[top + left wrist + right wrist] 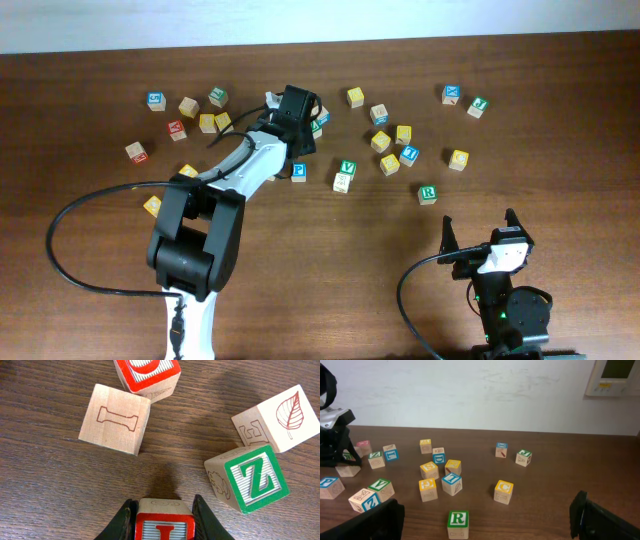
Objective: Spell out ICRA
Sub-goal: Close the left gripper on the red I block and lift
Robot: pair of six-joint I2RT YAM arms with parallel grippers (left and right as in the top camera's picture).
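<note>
Grip: your left gripper [165, 504] clamps the small wooden red-printed I cube [165, 527], near a green-printed wooden Z cube [256, 479]. Overhead, the left arm [240, 170] hides that cube. The right gripper [480, 222] gapes wide, empty.

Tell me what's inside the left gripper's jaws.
A wooden cube with a red-framed top, apparently showing a red I, sits between the left gripper's fingers, which hug both sides. Its lower half runs out of frame; overhead, the arm covers it.
</note>
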